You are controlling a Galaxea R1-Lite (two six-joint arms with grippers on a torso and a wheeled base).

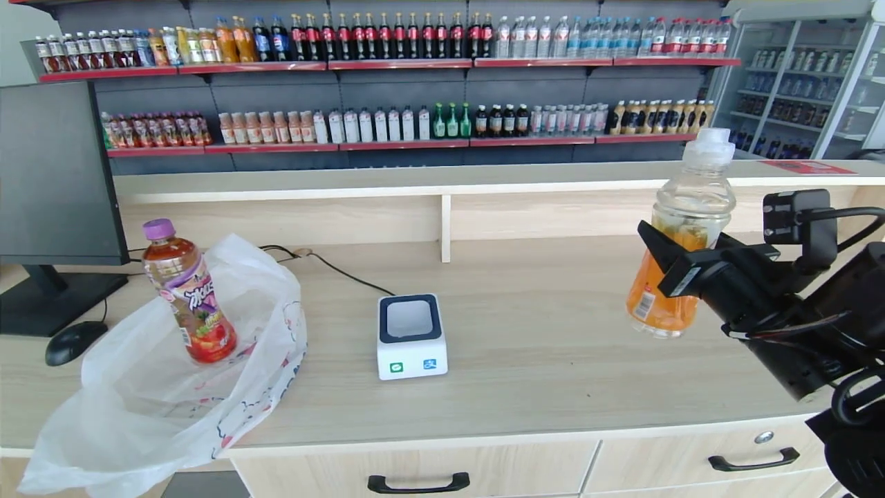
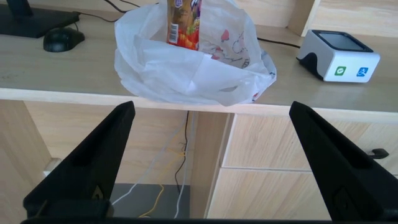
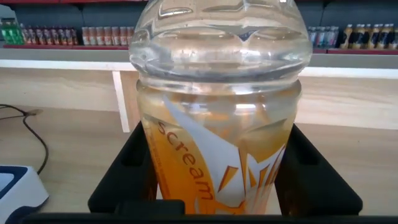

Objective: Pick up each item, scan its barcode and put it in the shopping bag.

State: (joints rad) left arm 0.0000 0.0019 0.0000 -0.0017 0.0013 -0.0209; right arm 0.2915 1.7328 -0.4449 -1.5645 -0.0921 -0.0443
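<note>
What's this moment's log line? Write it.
right gripper shut on orange drink bottle, right of barcode scanner | left gripper open | purple-capped bottle in shopping bag

On the bench (image 1: 553,360), the bag (image 1: 138,408) lies at near left, spilling over the near edge, with a bottle (image 1: 190,304) upright inside it. The scanner (image 1: 410,335) sits at centre, right of the bag and apart from it. The monitor (image 1: 55,180) stands at far left, with the mouse (image 1: 72,341) just near of its foot. A cable (image 1: 332,266) runs behind bag and scanner. At right, a second bottle (image 1: 691,200) hangs above the bench between the fingers of the right pincer (image 1: 681,266). The left pincer (image 2: 211,168) sits below the near edge, before the bag. Shelves (image 1: 387,138) line the far wall, and drawers (image 1: 415,463) lie under the bench.
</note>
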